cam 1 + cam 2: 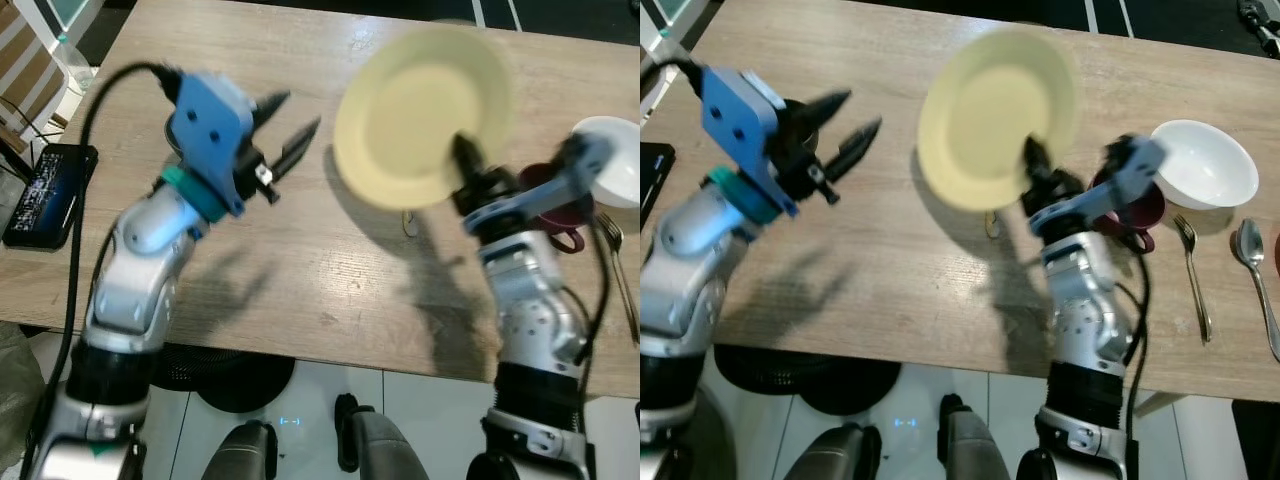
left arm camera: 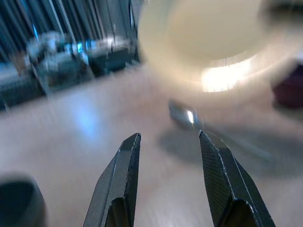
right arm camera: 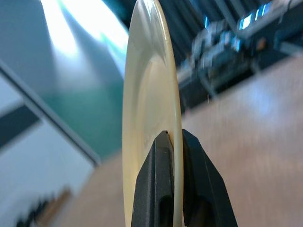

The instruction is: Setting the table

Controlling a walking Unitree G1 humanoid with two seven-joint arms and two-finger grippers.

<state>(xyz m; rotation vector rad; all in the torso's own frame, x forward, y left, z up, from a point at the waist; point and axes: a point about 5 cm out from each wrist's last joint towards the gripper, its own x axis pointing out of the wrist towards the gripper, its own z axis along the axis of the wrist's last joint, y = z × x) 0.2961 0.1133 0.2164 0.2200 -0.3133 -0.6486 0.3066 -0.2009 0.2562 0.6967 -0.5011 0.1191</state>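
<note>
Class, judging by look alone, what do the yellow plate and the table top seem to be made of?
Yellow plate, pinched at its rim by the right hand: probably plastic or melamine, thin-edged, uniformly pale, with a soft sheen. Table top: wood or wood-look laminate, matte, with visible grain lines.

one yellow plate [image 1: 990, 115], one white bowl [image 1: 1205, 165], one fork [image 1: 1192, 275], two spoons [image 1: 1255, 275], one dark red cup [image 1: 1137, 215].

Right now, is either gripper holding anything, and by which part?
The right gripper pinches the round pale yellow plate by its rim, fingers either side of the edge, lifted over the wooden table. The left gripper is open, holding nothing.
</note>
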